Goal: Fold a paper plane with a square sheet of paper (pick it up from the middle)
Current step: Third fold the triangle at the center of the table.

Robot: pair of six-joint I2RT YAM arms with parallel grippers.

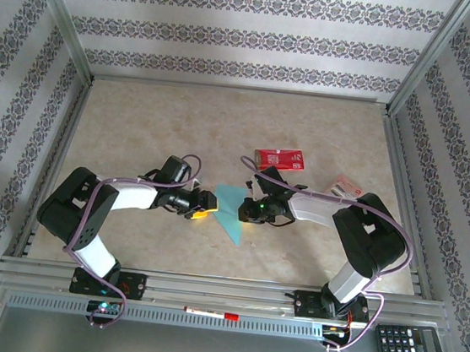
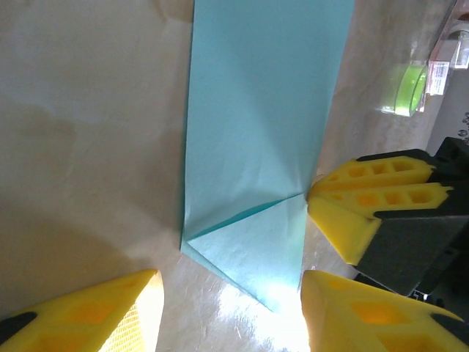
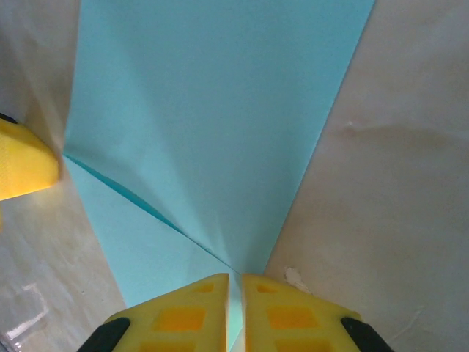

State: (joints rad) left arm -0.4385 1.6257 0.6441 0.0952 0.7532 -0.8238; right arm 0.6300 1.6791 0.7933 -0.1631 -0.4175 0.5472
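The light-blue sheet of paper (image 1: 231,210) lies flat on the table between the two grippers. It is folded into a long strip (image 2: 256,110) with one corner turned in as a triangular flap. My left gripper (image 1: 203,208) stands open at the sheet's left side, its jaws (image 2: 231,282) apart on either side of the flap's point, holding nothing. My right gripper (image 1: 250,211) is shut (image 3: 234,280), with its tips resting on the sheet's (image 3: 220,110) right edge where the crease ends. Its fingers (image 2: 359,198) touch that edge in the left wrist view.
A red packet (image 1: 279,159) lies behind the right gripper, and a paler packet (image 1: 348,189) lies further right. A small green ring (image 2: 409,86) sits beyond the right gripper. A red pen (image 1: 211,313) and a calculator (image 1: 410,351) lie by the front rail.
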